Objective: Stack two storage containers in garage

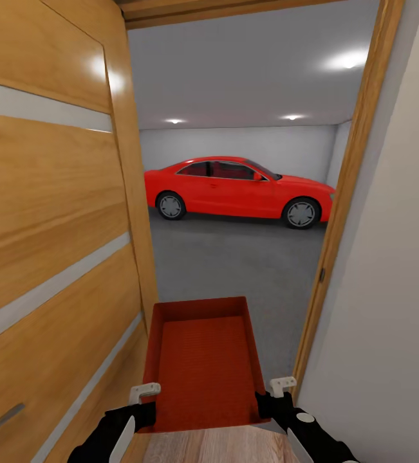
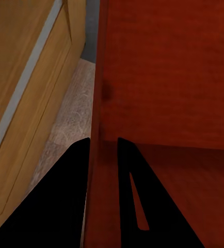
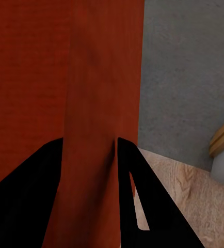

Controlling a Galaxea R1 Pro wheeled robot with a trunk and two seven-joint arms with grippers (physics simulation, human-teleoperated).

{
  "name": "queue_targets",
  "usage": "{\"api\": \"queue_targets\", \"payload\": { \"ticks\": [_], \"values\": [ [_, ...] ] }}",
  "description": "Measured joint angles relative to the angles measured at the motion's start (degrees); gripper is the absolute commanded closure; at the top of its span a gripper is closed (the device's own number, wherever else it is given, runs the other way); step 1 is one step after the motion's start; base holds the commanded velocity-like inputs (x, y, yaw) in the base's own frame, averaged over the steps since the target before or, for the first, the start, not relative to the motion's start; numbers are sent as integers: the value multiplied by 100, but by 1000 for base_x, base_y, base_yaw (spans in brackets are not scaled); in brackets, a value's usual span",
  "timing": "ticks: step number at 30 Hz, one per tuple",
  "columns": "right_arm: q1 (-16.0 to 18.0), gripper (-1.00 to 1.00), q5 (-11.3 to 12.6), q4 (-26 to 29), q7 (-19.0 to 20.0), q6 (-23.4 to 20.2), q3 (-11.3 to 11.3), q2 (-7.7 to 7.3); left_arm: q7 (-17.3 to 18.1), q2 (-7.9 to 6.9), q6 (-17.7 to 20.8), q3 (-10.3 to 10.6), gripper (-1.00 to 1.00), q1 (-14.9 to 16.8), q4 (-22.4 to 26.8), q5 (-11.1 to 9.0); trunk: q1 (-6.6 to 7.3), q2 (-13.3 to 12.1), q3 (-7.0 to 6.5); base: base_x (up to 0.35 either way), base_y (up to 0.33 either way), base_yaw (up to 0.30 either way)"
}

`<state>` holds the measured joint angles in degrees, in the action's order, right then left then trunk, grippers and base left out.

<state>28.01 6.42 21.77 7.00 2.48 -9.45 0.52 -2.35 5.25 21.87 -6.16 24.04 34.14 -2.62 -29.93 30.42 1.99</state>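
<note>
We carry the bin (image 1: 203, 366) lengthwise through the doorway, left pincer (image 1: 146, 393) and right pincer (image 1: 280, 388) clamped on its side walls.

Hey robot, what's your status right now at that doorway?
Left gripper and right gripper each clamped on a container wall. At garage threshold. Open door close on left; red car far ahead.

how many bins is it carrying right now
1: a bin held in the doorway, left gripper on one side wall, right gripper on the other. A second nested inside can be excluded.
</note>
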Motion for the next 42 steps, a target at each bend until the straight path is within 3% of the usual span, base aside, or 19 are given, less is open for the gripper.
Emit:
{"api": "queue_targets", "payload": {
  "ticks": [11,31,42],
  "values": [
    [-1,100,3,1,-1,-6,-2,-1,-1,0,5,1,100,2,-4,-1,0,0,0,0,0,-47],
    [-1,100,-5,3,2,-10,4,-1,0,0,2,0,100,2,-7,-1,0,0,0,0,0,-271],
    [0,100,-125,7,18,-8,59,0,38,4,-107,-30,100,4,-103,8,0,0,0,0,0,-245]
  ]
}}
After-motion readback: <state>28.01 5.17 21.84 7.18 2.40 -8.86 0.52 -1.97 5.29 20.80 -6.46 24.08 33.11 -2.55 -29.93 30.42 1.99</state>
